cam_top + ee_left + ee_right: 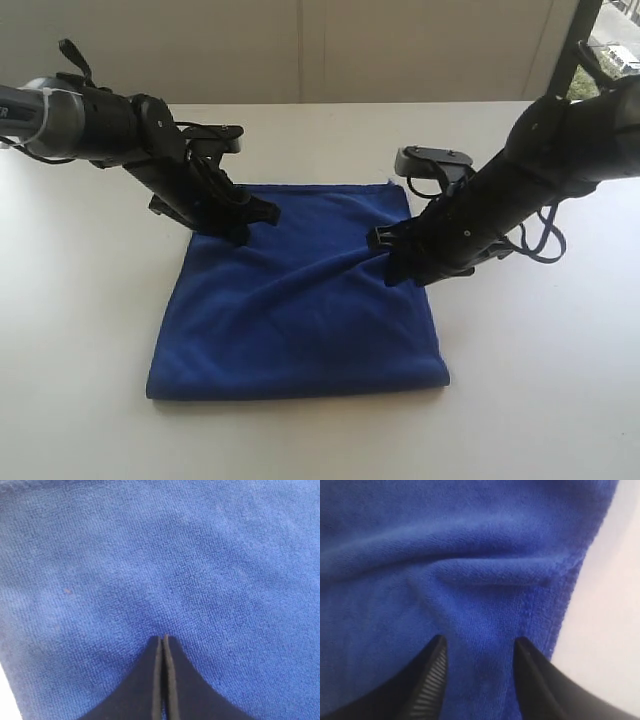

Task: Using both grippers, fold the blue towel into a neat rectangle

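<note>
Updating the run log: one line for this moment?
towel: on table, creased | left gripper: shut, tips on towel | right gripper: open, over towel near hem

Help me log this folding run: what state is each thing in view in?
blue towel: lying on the table, creased across its middle.
left gripper: jaws shut, tips against the towel.
right gripper: jaws open, over the towel just inside its hemmed edge.
</note>
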### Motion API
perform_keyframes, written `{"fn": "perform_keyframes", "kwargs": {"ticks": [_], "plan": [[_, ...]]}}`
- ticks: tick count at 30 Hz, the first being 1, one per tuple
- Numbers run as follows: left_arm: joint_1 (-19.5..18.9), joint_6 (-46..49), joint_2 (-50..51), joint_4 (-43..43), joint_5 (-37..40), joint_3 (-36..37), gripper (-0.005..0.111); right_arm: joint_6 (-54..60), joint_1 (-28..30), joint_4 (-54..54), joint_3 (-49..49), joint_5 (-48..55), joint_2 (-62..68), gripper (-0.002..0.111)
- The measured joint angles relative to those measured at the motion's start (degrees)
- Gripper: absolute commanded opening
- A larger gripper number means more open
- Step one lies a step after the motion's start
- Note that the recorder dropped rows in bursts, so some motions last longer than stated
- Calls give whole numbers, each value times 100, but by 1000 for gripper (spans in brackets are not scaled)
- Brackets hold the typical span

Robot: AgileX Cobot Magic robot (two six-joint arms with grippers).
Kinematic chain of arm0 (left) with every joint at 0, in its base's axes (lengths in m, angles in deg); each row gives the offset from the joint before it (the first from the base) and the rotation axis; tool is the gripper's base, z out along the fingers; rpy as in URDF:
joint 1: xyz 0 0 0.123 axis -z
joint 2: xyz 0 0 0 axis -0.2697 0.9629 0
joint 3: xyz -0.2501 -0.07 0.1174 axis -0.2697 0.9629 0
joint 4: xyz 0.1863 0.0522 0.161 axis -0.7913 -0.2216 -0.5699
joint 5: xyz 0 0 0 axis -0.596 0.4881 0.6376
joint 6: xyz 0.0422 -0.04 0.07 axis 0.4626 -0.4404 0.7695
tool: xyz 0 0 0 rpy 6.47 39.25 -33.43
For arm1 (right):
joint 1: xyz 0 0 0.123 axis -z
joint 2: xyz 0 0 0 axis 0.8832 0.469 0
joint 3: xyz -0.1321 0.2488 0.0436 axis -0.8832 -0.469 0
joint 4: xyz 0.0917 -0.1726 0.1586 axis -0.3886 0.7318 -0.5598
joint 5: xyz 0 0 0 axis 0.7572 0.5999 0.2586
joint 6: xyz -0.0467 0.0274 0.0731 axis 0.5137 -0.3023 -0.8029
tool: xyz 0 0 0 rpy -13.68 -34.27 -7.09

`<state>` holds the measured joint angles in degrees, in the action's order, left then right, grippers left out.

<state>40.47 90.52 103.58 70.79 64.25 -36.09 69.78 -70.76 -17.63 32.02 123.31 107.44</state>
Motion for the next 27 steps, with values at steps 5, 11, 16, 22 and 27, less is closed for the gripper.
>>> {"fn": "perform_keyframes", "kwargs": {"ticks": [5, 11, 16, 22, 27], "plan": [[0, -13, 21, 0, 12, -12, 0, 3, -45, 52, 0, -129, 191, 43], [0, -13, 21, 10, 12, -12, 0, 3, -51, 156, 0, -209, 238, 43], [0, -13, 21, 10, 12, -12, 0, 13, -51, 156, 0, -219, 301, 22], [0, -13, 21, 10, 12, -12, 0, 13, -51, 164, 0, -219, 315, 0], [0, -13, 21, 10, 12, -12, 0, 13, -51, 230, 0, -153, 229, 0]]}}
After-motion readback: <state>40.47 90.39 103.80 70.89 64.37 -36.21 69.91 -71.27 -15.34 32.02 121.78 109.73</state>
